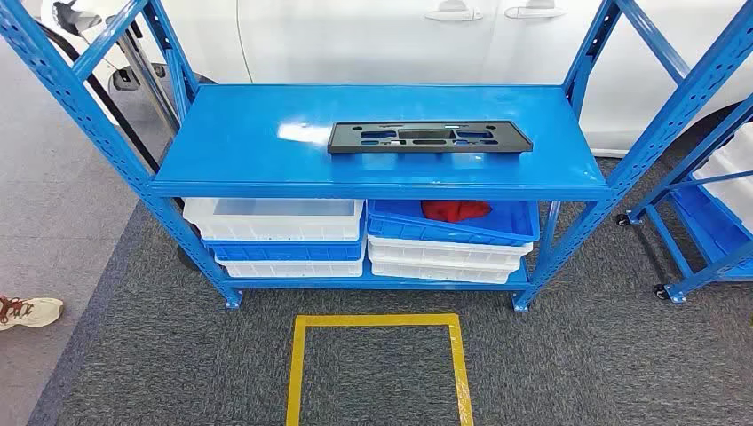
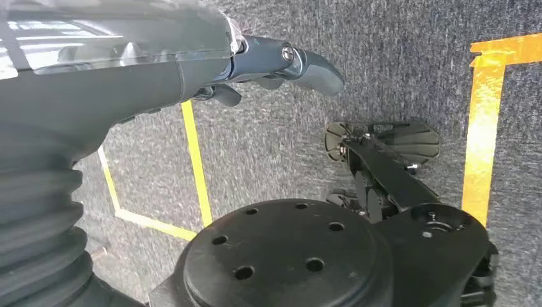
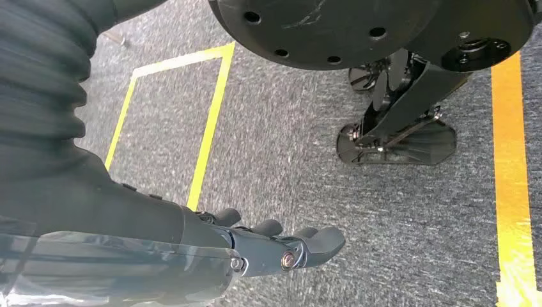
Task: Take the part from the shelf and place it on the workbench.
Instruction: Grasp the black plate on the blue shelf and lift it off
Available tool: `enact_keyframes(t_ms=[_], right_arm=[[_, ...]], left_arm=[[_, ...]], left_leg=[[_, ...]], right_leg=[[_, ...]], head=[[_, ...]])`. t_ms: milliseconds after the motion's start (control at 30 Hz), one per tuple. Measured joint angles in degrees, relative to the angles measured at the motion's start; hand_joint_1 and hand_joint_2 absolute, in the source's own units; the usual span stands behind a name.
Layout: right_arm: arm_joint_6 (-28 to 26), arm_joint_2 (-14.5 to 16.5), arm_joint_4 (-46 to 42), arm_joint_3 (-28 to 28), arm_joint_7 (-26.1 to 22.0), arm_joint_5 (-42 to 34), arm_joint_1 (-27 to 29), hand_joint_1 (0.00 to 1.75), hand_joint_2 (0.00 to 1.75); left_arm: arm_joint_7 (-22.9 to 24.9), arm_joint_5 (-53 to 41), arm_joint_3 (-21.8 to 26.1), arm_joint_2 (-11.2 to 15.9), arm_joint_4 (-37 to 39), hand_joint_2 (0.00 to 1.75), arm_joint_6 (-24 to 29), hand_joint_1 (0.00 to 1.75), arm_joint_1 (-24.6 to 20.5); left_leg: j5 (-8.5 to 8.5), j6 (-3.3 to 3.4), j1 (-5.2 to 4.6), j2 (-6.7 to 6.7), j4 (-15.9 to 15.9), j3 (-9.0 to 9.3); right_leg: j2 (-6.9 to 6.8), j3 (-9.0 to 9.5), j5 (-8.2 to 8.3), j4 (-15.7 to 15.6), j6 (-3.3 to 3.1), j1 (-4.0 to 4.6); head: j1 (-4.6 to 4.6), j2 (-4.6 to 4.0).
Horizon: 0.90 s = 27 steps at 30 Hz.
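Your right hand point(image 3: 268, 249) hangs over grey carpet point(image 3: 287, 153), holding nothing, its dark fingers point(image 3: 323, 242) loosely extended and slightly apart. Beyond the fingers you see a square outline of yellow tape point(image 3: 211, 121) on the carpet. A wider yellow tape stripe point(image 3: 511, 192) runs along the carpet on the far side of the picture, well apart from the hand

Black flat rectangular part point(image 1: 430, 137) with slots, lying flat on blue shelf point(image 1: 240, 142) top level, right of centre.
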Motion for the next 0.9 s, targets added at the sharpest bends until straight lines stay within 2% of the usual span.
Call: enact_keyframes(t_ms=[367, 533, 667, 700, 800, 833, 900], right_arm=[[0.0, 0.1, 0.7, -3.9, 0.1, 5.5, -0.9, 0.0, 1.75], [0.0, 0.7, 2.3, -12.2, 0.6, 15.8, -2.6, 0.0, 1.75], [-0.1, 1.1, 3.2, -16.2, 0.7, 20.4, -3.5, 0.0, 1.75], [-0.1, 1.2, 3.3, -17.0, 0.8, 21.4, -3.6, 0.0, 1.75], [-0.5, 1.5, 3.9, -19.6, 0.7, 24.9, -4.2, 0.0, 0.44], [-0.7, 1.5, 4.1, -20.4, 0.7, 26.1, -4.4, 0.0, 0.0], [-0.8, 1.7, 4.4, -21.9, 0.2, 28.5, -4.7, 0.0, 0.0]], left_arm=[[-1.6, 6.6, -4.2, 0.2, 0.2, 1.75, 0.4, 0.0, -0.8], [-4.7, 18.9, -12.6, 0.8, 1.8, 1.75, 1.3, 0.0, -3.0], [-6.1, 24.5, -16.4, 1.3, 2.8, 1.75, 1.7, 0.0, -4.0], [-6.5, 25.7, -17.3, 1.4, 3.0, 1.31, 1.8, 0.0, -4.2], [-7.4, 29.6, -20.0, 1.6, 3.7, 0.0, 2.1, 0.0, -4.9], [-7.8, 31.0, -20.9, 1.7, 3.9, 0.0, 2.2, 0.0, -5.1], [-8.7, 33.9, -22.6, 1.8, 4.1, 0.0, 2.4, 0.0, -5.5]], left_leg=[[0.0, 0.0, 0.0, 0.0, 0.0, -0.01], [0.01, 0.0, 0.01, 0.0, 0.0, 0.0], [0.01, 0.0, 0.01, 0.0, 0.0, 0.0], [0.01, 0.0, 0.01, 0.0, 0.0, 0.0], [0.01, 0.0, 0.01, 0.0, 0.0, -0.01], [0.01, 0.0, 0.01, 0.0, 0.0, -0.01], [0.01, 0.0, 0.0, 0.0, 0.0, -0.01]], right_leg=[[-0.01, 0.0, 0.01, 0.0, 0.01, 0.0], [0.0, 0.0, 0.01, 0.0, 0.01, 0.01], [0.0, 0.0, 0.01, 0.0, 0.01, 0.02], [0.0, 0.0, 0.01, 0.0, 0.01, 0.02], [0.0, 0.0, 0.01, 0.0, 0.02, 0.01], [0.0, 0.0, 0.01, 0.0, 0.02, 0.01], [0.0, 0.01, 0.01, 0.0, 0.02, 0.0]], head=[[0.0, 0.0], [0.0, 0.0], [0.0, 0.0], [0.0, 0.0], [0.0, 0.0], [0.0, 0.0], [0.0, 0.0]])
